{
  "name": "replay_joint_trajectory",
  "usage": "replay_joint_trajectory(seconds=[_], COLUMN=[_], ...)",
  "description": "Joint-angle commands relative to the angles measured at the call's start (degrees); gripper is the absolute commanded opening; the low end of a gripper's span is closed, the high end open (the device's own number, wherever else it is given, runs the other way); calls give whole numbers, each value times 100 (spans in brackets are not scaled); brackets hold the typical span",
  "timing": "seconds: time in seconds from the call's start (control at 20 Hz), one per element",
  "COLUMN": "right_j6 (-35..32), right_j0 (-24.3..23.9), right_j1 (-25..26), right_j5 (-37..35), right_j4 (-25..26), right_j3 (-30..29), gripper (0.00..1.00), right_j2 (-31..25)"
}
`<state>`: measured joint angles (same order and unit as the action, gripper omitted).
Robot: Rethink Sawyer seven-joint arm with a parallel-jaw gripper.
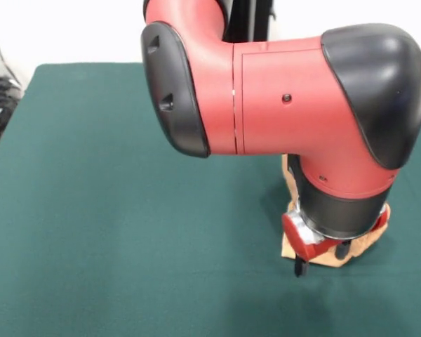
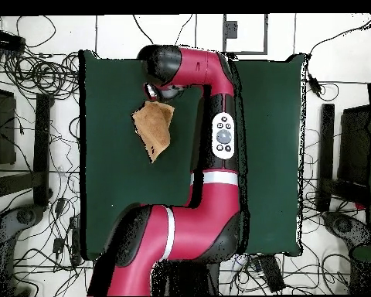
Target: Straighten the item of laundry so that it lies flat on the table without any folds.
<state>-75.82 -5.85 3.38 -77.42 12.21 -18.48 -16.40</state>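
The tan towel point(image 1: 376, 230) lies crumpled on the green table point(image 1: 126, 210) at the right of the front view, mostly hidden behind the arm's wrist. In the overhead view the towel point(image 2: 154, 128) is a folded, pointed shape near the table's point(image 2: 111, 186) far left part. My gripper point(image 1: 323, 258) points down at the towel's near edge, low over the cloth. Its two dark fingers point(image 1: 299, 267) stand apart, so it looks open. In the overhead view the gripper point(image 2: 152, 91) is at the towel's far end.
The red and black arm point(image 2: 212, 139) stretches across the middle of the table and fills the top of the front view. Cables and equipment point(image 2: 34, 77) lie on the floor around the table.
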Motion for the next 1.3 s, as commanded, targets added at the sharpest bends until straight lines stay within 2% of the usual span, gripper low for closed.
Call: replay_joint_trajectory(seconds=[0.05, 0.7, 1.3], right_j6=[-1958, -1894, -1986], right_j0=[164, 195, 281], right_j1=[364, 312, 796], right_j5=[52, -370, -713], right_j4=[124, 87, 250], right_j3=[-289, -425, 43], gripper=[100, 100, 100], right_j2=[20, 299, 316])
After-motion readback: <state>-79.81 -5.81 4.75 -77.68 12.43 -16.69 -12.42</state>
